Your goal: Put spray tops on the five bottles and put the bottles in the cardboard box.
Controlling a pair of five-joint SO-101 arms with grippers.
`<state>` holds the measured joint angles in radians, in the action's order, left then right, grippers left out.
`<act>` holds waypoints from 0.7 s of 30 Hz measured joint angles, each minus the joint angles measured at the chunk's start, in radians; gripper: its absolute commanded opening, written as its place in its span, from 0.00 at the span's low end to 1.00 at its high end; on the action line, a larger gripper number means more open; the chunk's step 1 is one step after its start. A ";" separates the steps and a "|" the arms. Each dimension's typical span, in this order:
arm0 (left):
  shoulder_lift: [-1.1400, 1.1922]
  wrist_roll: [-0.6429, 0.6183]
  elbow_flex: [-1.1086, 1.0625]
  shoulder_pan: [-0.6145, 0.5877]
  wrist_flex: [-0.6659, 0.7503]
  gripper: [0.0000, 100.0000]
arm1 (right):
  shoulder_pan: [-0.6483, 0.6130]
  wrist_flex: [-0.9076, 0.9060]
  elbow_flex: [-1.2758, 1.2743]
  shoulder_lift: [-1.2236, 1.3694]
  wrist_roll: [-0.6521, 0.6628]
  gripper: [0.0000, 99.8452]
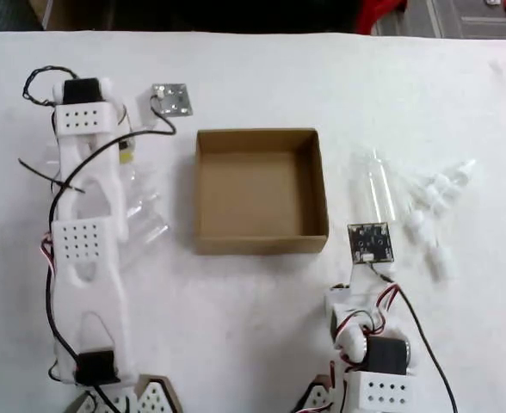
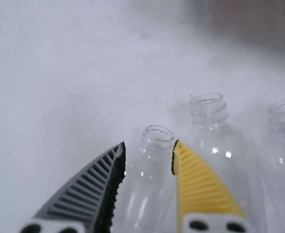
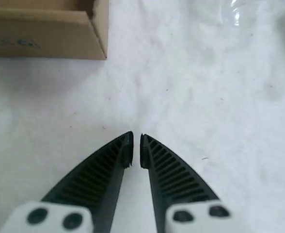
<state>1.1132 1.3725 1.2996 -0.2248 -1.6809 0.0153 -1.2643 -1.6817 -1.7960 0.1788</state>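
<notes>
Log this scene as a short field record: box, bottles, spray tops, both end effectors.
cardboard box: centre of table, empty
spray tops: loose pile right of the box
bottles: uncapped, lying left of the box
single bottle: lying between box and spray tops
left end effector: around one of the bottles; grip unclear
right end effector: shut, empty, over bare table

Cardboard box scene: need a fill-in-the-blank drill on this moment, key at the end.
1. The cardboard box is ____ inside.
2. The left claw has one grey finger and one ____ finger.
3. The right claw is ____, holding nothing.
4. The bottle between the left claw's fingers has its mouth ____, with nothing fitted on it.
Missing words: empty; yellow; shut; open.
</notes>
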 measured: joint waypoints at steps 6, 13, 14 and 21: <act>0.000 0.003 -0.064 0.000 0.035 0.16 | 0.000 0.000 0.000 0.000 0.000 0.02; 0.000 0.003 -0.104 0.000 0.074 0.16 | 0.000 0.000 0.000 0.000 0.000 0.02; 0.000 0.003 -0.104 0.000 0.077 0.16 | 0.000 0.000 0.000 0.000 0.000 0.02; 0.037 0.003 -0.103 0.000 0.097 0.15 | 0.000 0.000 0.000 0.000 0.000 0.02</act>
<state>1.1500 1.3755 1.1968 -0.2248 -1.5842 0.0153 -1.2643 -1.6817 -1.7960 0.1788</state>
